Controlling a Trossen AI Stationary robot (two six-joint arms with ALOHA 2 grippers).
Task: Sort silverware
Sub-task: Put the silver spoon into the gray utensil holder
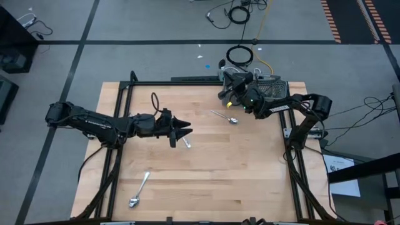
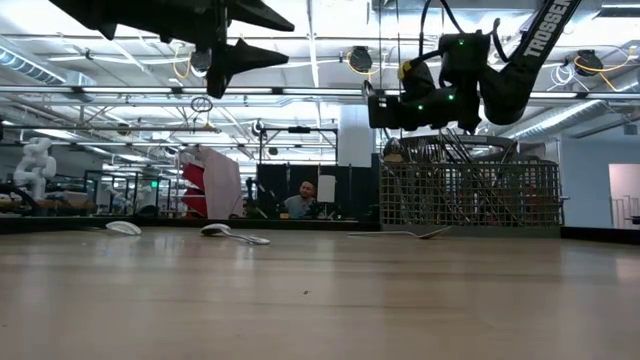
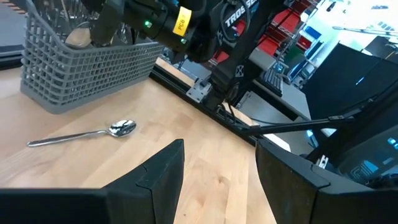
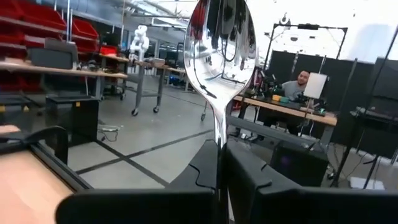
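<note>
Table (image 1: pixel 206 181) centre has a spoon; basket (image 1: pixel 270 87) and scattered spoons (image 1: pixel 139 189) obstruct edges

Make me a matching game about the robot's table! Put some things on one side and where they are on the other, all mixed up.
Things:
1. right pincer
2. left pincer
3. mesh basket
4. spoon with its bowl near the front edge

Places or states:
A. lying on the table's front left part
B. open, holding nothing, over the table's middle
C. at the table's back right corner
D. shut on a shiny spoon

Pairs: 1-D, 2-B, 3-C, 4-A
</note>
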